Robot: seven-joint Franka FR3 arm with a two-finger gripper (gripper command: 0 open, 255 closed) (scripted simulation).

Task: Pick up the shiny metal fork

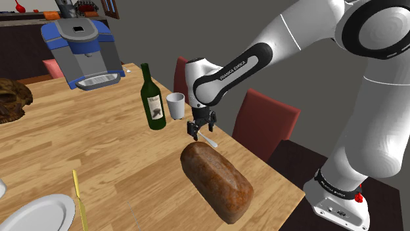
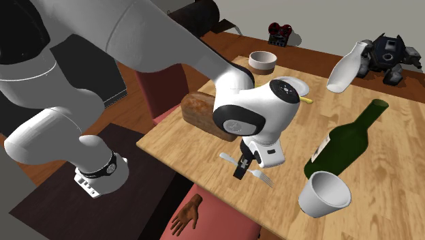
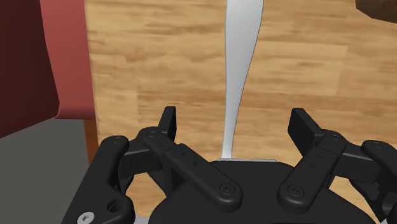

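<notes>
1. Shoulder view: my gripper (image 1: 200, 131) hangs low over the wooden table (image 1: 118, 164), right above the fork (image 1: 209, 140). The fork lies flat at four o'clock from the green bottle (image 1: 152, 98) and at twelve o'clock from the bread loaf (image 1: 217, 180).
2. Second exterior view: the fork (image 2: 263, 178) lies near the table's edge, its tines pointing to four o'clock, toward the white cup (image 2: 323, 194). My gripper (image 2: 240, 167) is over its handle.
3. Wrist view: my fingers (image 3: 167, 121) stand apart, clasping nothing. The pale grey fork (image 3: 240, 63) runs between them and touches neither. I judge it light, stiff, thin and slick, hugging the wood. I would pinch the handle's narrow waist across its width, with my fingertips down at the surface, or it may skate out.
</notes>
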